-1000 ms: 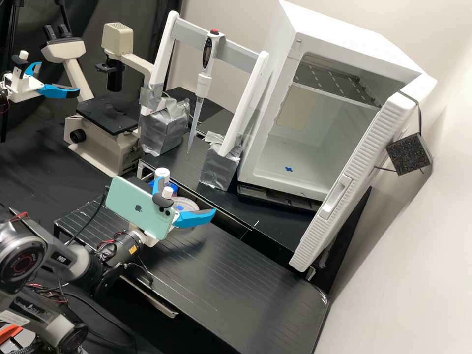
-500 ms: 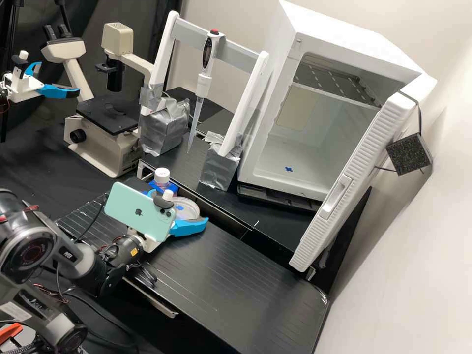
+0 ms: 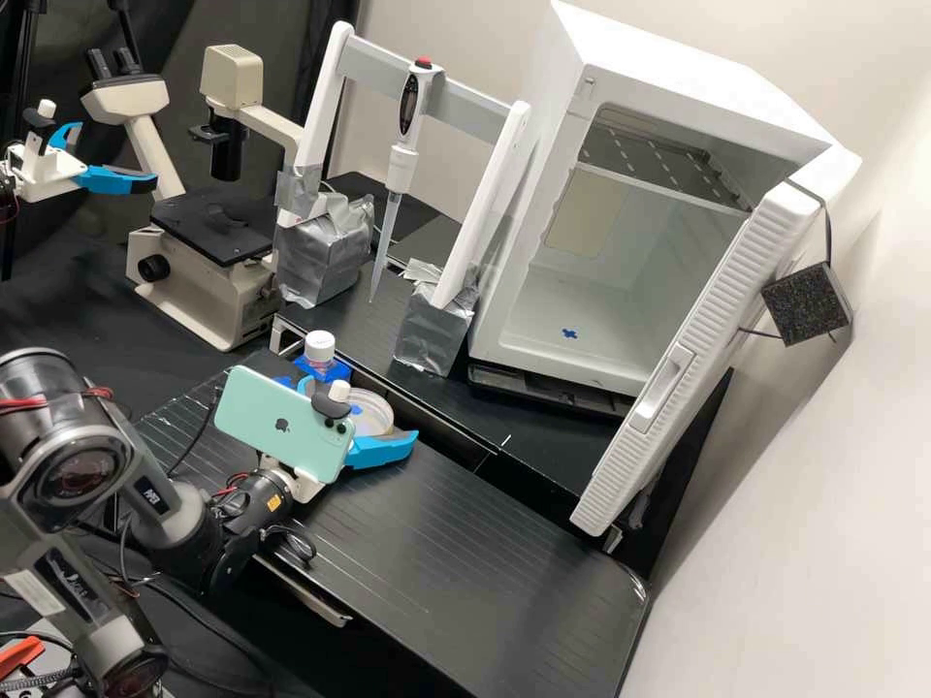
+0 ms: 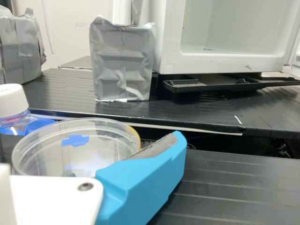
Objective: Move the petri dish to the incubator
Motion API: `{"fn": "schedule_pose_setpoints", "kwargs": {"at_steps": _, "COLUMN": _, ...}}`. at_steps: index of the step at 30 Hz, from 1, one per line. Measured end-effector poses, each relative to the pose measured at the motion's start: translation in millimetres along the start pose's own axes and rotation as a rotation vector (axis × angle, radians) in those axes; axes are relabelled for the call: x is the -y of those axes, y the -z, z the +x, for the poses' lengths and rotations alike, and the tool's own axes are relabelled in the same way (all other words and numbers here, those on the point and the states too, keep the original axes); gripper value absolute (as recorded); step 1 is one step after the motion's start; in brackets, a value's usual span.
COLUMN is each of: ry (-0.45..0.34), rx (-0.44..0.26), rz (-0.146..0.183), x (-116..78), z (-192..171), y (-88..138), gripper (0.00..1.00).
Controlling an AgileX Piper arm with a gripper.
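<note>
Around the petri dish in the high view is my open gripper (image 3: 363, 411), partly hidden by the phone mounted on it. The clear, round petri dish (image 3: 373, 419) has a blue mark and lies on the near bench by the gap. In the wrist view a blue finger (image 4: 143, 185) with a grey pad stands close beside the dish (image 4: 101, 146), low near its rim; whether they touch I cannot tell. The white incubator (image 3: 621, 308) stands at the back right, door open, a wire shelf inside; its front lower edge (image 4: 218, 61) appears in the wrist view.
A white-capped bottle (image 3: 320, 351) in a blue holder stands just behind the dish. Farther back are a pipette (image 3: 400, 170) on its white stand, taped grey blocks (image 3: 432, 330) and a microscope (image 3: 199, 281). A dark gap separates the near bench (image 3: 465, 553) from the raised rear surface.
My gripper has come down to the petri dish, then shifted slightly rightward in the high view. Its fingers have stayed open, and the dish has not visibly moved.
</note>
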Motion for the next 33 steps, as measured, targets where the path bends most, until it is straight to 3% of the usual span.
{"fn": "schedule_pose_setpoints", "kwargs": {"at_steps": 33, "ry": 0.016, "rx": -0.016, "rz": 0.002, "x": -3.3, "z": -2.8, "y": -5.4, "gripper": 0.00}}
